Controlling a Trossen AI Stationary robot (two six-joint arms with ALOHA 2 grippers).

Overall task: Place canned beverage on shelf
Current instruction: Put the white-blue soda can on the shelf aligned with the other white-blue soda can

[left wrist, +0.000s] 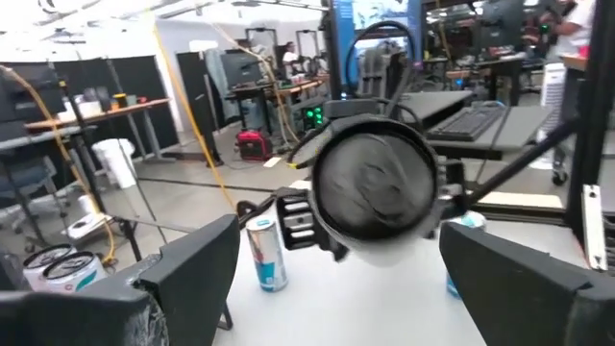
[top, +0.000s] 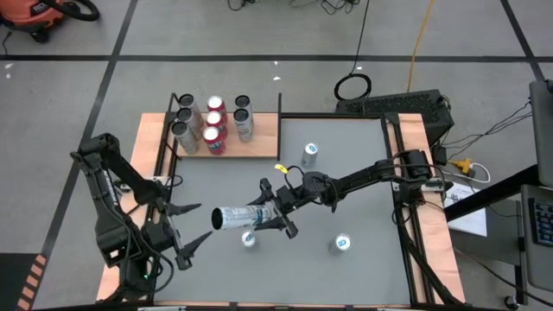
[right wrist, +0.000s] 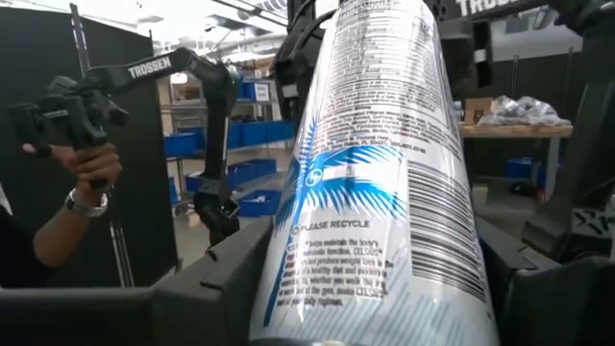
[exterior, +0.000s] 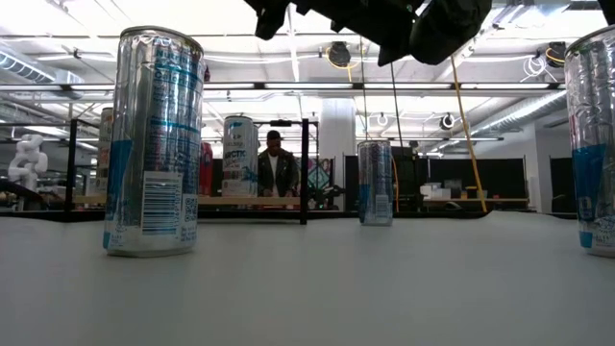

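A silver and blue can (top: 235, 217) lies level in the air over the middle of the table, held by my right gripper (top: 268, 216), which is shut on it. The can fills the right wrist view (right wrist: 375, 173). My left gripper (top: 200, 225) is open just left of the can. Its fingers stand on either side of the can's free end (left wrist: 375, 187) without touching it. The wooden shelf (top: 263, 130) stands at the table's far left and bears several upright cans (top: 212, 128). My right gripper pinches the can's round side (right wrist: 317, 288) between its two fingers, at the end toward the table's right. The fingers come level from the table's right and lie along the can. The can is level, lifted clear of the table, with its free end toward my left gripper.
Three loose cans stand upright on the grey table: one at the far middle (top: 309, 155), one under the held can (top: 249, 239) and one near the front right (top: 343, 244). A person's hand (right wrist: 91, 178) shows beyond the table.
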